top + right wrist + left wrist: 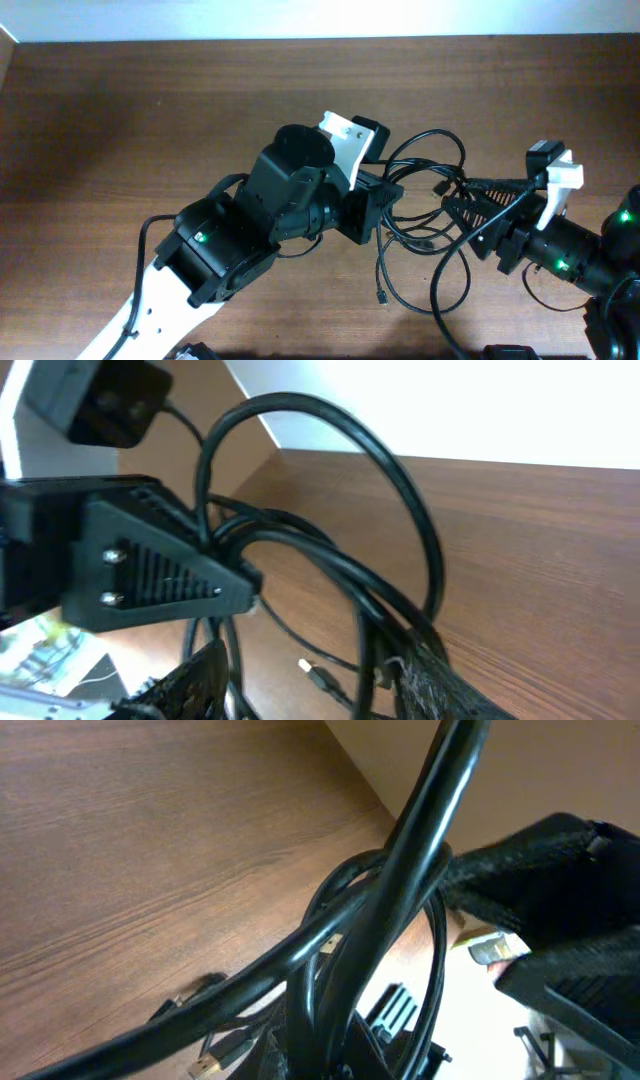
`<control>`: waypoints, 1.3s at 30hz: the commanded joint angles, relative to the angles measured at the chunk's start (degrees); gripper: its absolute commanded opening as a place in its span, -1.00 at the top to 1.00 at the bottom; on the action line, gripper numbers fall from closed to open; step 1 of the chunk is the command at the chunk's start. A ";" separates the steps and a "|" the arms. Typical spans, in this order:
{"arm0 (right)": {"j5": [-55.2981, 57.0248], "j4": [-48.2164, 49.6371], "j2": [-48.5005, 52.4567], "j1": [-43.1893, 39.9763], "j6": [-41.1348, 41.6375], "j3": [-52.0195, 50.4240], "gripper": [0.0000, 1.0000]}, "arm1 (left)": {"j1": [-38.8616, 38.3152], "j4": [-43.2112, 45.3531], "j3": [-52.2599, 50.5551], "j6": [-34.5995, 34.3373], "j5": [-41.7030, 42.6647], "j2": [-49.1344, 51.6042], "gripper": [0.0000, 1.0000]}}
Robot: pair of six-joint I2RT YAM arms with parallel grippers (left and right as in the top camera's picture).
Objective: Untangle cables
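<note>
Pinching the cables [420, 830] between closed fingers, the left gripper [392, 190] holds the bundle at its own tip. From the overhead view, the tangle spreads out from that pinch point on the side away from the left arm. One loop arches up from the left gripper toward the far edge of the table [150, 100]. Other strands sag from it toward the near edge, and one of these ends in a small plug [382, 296] hanging just below the left gripper in the air.

Facing the left gripper from across the tangle is the right gripper [455, 195]. Its two triangular fingers stand apart, not clamped on anything. Several strands run from the left gripper's pinch into the gap between those fingers. In the right wrist view they lie along one mesh-textured finger [440, 680]. A second metal-tipped plug [318, 675] hangs in the air below and beyond the left gripper's tip.
</note>
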 commanded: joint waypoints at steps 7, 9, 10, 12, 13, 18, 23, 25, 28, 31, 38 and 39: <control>1.70 -2.21 -0.17 -0.15 -0.28 0.35 0.12 | 0.09 8.68 0.66 0.50 10.16 -0.61 1.00; 0.94 -2.25 -0.17 -0.15 -0.28 0.35 0.69 | 0.09 9.97 0.66 -0.28 10.14 -0.59 1.00; 0.94 -2.25 -0.17 -0.15 -0.26 0.35 0.82 | 0.09 10.01 0.66 -0.39 10.14 -0.55 1.00; 0.96 -2.23 -0.17 -0.15 -0.26 0.35 0.92 | 0.09 9.86 0.66 -0.35 7.98 -0.55 1.00; 0.96 -2.25 -0.17 -0.15 -0.24 0.35 0.92 | 0.09 9.29 0.66 -0.35 5.84 -0.55 1.00; 2.05 -2.27 -0.17 -0.17 0.24 0.35 0.92 | 0.15 -0.44 0.66 -9.38 -13.88 -0.57 1.00; 7.04 -3.13 -0.17 -0.17 3.72 0.35 0.92 | 0.15 -8.41 0.66 -36.00 -25.49 -0.57 1.00; 7.28 -3.10 -0.17 -0.17 3.69 0.35 0.92 | 0.15 -8.39 0.66 -35.95 -25.46 -0.57 1.00; 7.50 -3.21 -0.17 -0.15 3.69 0.35 0.92 | 0.15 -8.44 0.66 -35.91 -25.42 -0.57 1.00; 11.21 -4.09 -0.20 -0.17 6.60 0.35 0.93 | 0.15 -8.63 0.66 -36.76 -26.18 -0.57 1.00; 24.26 -7.98 -0.20 -0.17 16.26 0.35 0.92 | 0.15 -15.06 0.66 -60.02 -36.46 -1.42 1.00; 25.94 -8.74 -0.20 -0.17 17.70 0.35 0.92 | 0.15 -15.04 0.66 -60.87 -37.33 -1.88 1.00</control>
